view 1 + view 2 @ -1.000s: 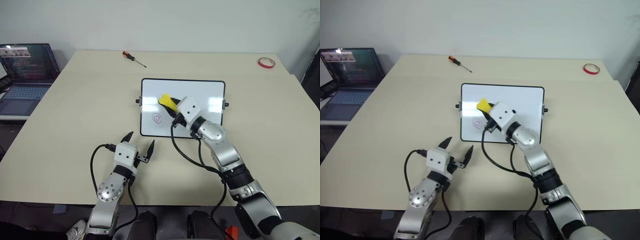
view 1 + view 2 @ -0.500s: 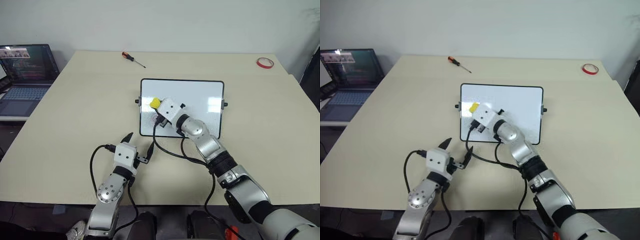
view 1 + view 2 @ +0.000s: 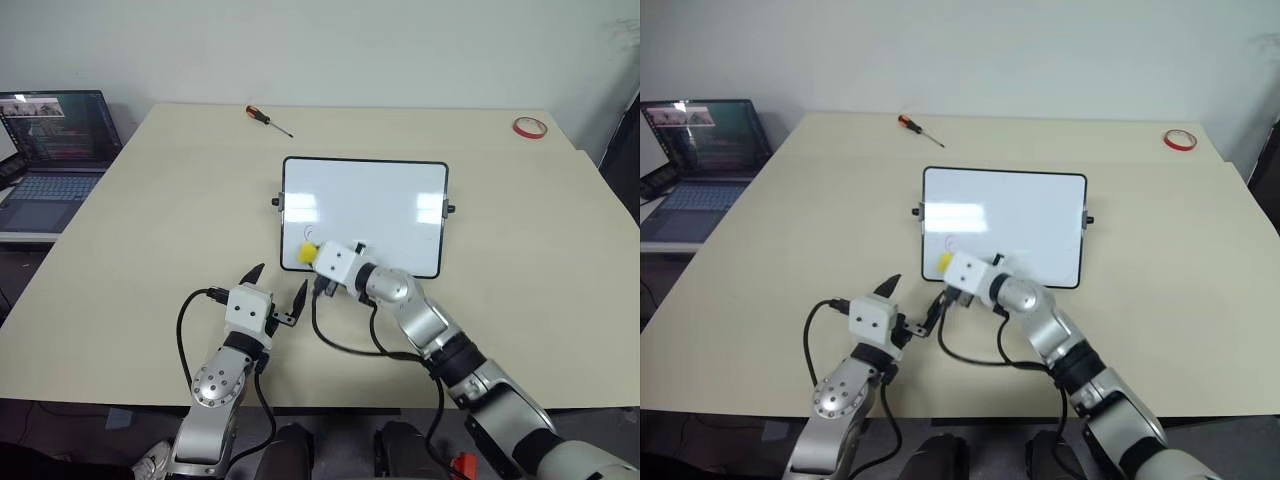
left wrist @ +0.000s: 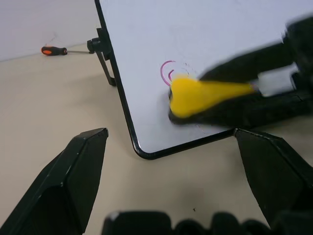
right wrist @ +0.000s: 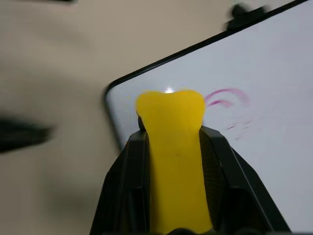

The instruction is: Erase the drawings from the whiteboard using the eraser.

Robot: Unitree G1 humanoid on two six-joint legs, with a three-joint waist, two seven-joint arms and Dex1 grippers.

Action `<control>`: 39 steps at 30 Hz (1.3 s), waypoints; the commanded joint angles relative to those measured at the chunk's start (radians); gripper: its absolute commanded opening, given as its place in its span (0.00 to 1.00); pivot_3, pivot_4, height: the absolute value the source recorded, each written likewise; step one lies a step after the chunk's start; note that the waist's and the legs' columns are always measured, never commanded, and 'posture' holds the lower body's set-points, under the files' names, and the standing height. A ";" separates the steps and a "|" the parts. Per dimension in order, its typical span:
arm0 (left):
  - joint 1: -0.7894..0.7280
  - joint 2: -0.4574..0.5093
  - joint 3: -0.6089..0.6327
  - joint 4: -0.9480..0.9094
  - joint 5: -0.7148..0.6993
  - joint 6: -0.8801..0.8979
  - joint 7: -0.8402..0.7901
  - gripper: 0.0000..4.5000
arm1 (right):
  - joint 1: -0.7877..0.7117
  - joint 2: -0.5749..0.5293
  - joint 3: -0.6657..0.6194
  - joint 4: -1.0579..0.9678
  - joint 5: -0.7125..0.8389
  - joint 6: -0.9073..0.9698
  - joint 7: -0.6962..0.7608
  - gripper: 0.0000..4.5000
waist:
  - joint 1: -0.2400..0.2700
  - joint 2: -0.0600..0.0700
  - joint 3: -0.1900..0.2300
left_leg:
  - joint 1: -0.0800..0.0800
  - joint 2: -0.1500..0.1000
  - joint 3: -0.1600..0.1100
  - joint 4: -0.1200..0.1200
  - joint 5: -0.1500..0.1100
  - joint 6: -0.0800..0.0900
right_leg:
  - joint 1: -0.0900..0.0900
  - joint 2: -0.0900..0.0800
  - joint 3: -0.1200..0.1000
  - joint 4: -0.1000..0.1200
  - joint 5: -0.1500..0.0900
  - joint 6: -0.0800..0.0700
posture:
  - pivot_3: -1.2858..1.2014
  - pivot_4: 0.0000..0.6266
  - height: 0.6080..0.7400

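- The right pincer (image 3: 306, 256) is clamped on the yellow eraser (image 3: 306, 254), which is pressed to the whiteboard (image 3: 365, 215) near its lower left corner.
- The left pincer (image 3: 275, 287) is held spread open and empty above the desk (image 3: 150, 230), just in front of the board's lower left corner.
- Compared with a second ago, the eraser is seen lower and further left on the board: it was then lifted above the board's middle, and is now down at the near left part.
- The full pink spiral seen then is reduced to a partial pink arc (image 4: 167, 71) with faint smears beside it, just at the eraser's tip.
- The left pincer is found in the same place as before.
- The board stands tilted on the beige desk, roughly at its centre, with small black knobs at its short sides.
- A screwdriver (image 3: 268, 116) with an orange and black handle lies at the far edge, and a red tape ring (image 3: 531, 126) at the far right corner.
- An open laptop (image 3: 55, 150) stands on a lower surface left of the desk, before a pale wall; its screen text cannot be read.
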 commanded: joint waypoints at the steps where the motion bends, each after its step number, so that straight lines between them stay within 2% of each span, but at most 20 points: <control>1: -0.007 -0.001 0.004 -0.033 -0.008 -0.008 0.001 1.00 | -0.055 0.001 -0.098 0.046 0.009 -0.005 -0.112 0.24 | 0.003 0.000 0.000 | 0.000 0.000 0.000 0.000 0.000 0.000 | 0.000 0.000 0.000 0.000 0.000 0.000 | 0.52 0.24 1.00; 7: -0.017 -0.002 0.000 -0.023 -0.009 -0.009 -0.004 1.00 | -0.099 0.018 -0.123 0.088 0.008 -0.056 -0.183 0.24 | -0.001 0.000 0.000 | -0.001 0.000 0.001 -0.001 0.000 0.000 | -0.001 0.000 0.001 0.000 0.000 0.000 | 0.52 0.24 1.00; 16: 0.013 -0.009 -0.004 -0.040 -0.006 -0.017 0.004 1.00 | -0.048 0.018 0.062 0.068 -0.027 -0.096 0.056 0.24 | -0.011 0.000 0.000 | 0.000 0.000 0.002 -0.001 0.000 0.000 | -0.001 0.000 0.001 0.000 0.000 0.000 | 0.52 0.24 1.00; 22: 0.059 -0.023 -0.020 -0.079 0.005 -0.020 0.014 1.00 | -0.070 0.016 0.037 0.088 -0.021 -0.092 0.058 0.24 | -0.013 0.000 0.000 | -0.001 0.000 0.001 -0.001 0.000 0.000 | -0.001 0.000 0.001 0.000 0.000 0.000 | 0.52 0.24 1.00; 25: 0.058 -0.026 -0.025 -0.075 0.009 -0.017 0.019 1.00 | -0.098 0.015 -0.001 0.119 -0.029 -0.101 -0.015 0.24 | -0.013 0.000 0.000 | 0.000 0.000 0.001 0.000 0.000 0.000 | -0.001 0.000 0.001 0.000 0.000 0.000 | 0.52 0.24 1.00; 28: 0.041 -0.026 -0.025 -0.059 0.007 -0.018 0.021 1.00 | -0.164 0.019 -0.068 0.196 -0.041 -0.086 -0.171 0.24 | -0.011 0.000 0.000 | 0.000 0.000 0.001 0.000 0.000 0.000 | -0.001 0.000 0.001 0.001 0.000 0.000 | 0.52 0.24 1.00; 32: 0.033 -0.022 -0.025 -0.051 0.003 -0.019 0.014 1.00 | -0.200 0.021 -0.076 0.246 -0.053 -0.090 -0.227 0.24 | -0.006 0.000 0.000 | 0.000 0.000 0.001 0.000 0.000 0.000 | -0.001 0.000 0.001 0.001 0.000 0.000 | 0.52 0.24 1.00; 36: 0.026 -0.019 -0.027 -0.047 0.001 -0.017 0.009 1.00 | -0.186 0.023 -0.057 0.237 -0.049 -0.100 -0.189 0.24 | -0.008 0.000 0.000 | 0.000 0.000 0.002 -0.001 0.000 0.000 | -0.002 0.000 0.002 0.001 0.000 0.000 | 0.52 0.24 1.00; 39: 0.015 -0.017 -0.025 -0.042 -0.001 -0.015 0.005 1.00 | -0.125 0.016 0.014 0.171 -0.049 -0.112 -0.065 0.24 | -0.008 0.000 0.000 | 0.000 0.000 0.002 0.000 0.000 0.000 | -0.001 0.000 0.001 0.001 0.000 0.000 | 0.52 0.24 1.00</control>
